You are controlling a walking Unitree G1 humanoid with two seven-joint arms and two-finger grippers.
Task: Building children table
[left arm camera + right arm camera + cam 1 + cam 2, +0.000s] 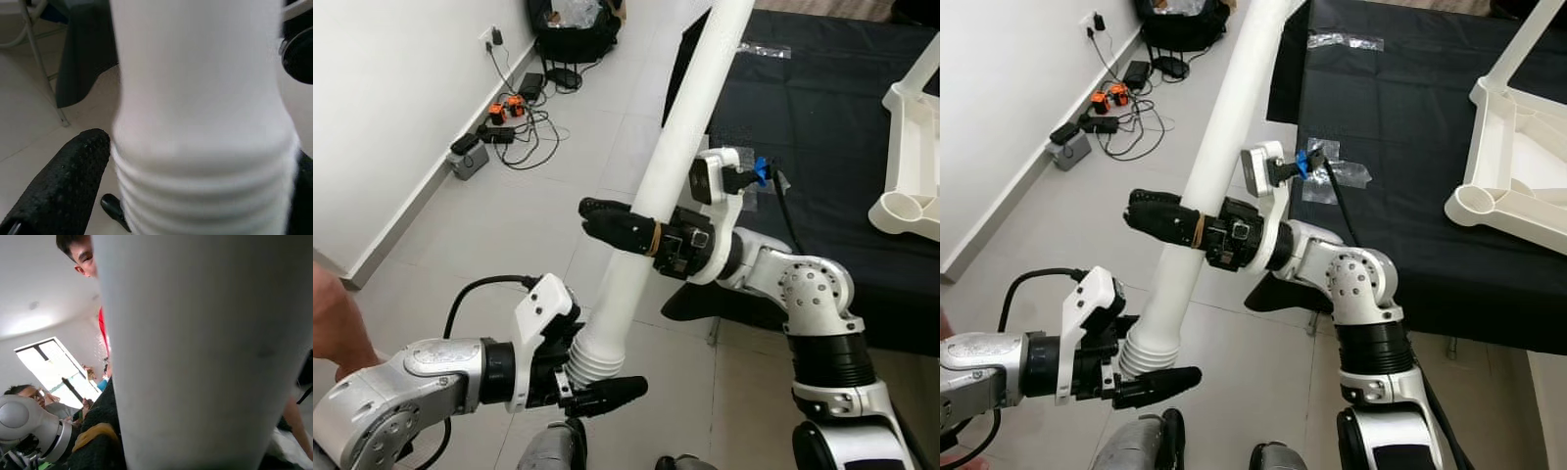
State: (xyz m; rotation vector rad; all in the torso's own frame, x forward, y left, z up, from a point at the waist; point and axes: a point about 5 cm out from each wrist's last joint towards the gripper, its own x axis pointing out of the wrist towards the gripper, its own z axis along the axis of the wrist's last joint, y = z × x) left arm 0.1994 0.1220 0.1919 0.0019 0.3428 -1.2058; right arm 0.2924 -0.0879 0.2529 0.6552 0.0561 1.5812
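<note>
Leg gripped by the right end effector only, apparently tilted.

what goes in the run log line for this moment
left gripper: open around table leg threaded end | right gripper: shut on table leg mid-shaft | table frame: on black cloth

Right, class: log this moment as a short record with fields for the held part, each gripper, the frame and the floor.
Held part: white table leg, tilted, ribbed end lowest
Left gripper: open around the ribbed end
Right gripper: shut on the leg higher up
Table frame: white, lying on black cloth
Floor: cables and chargers by the wall
</note>
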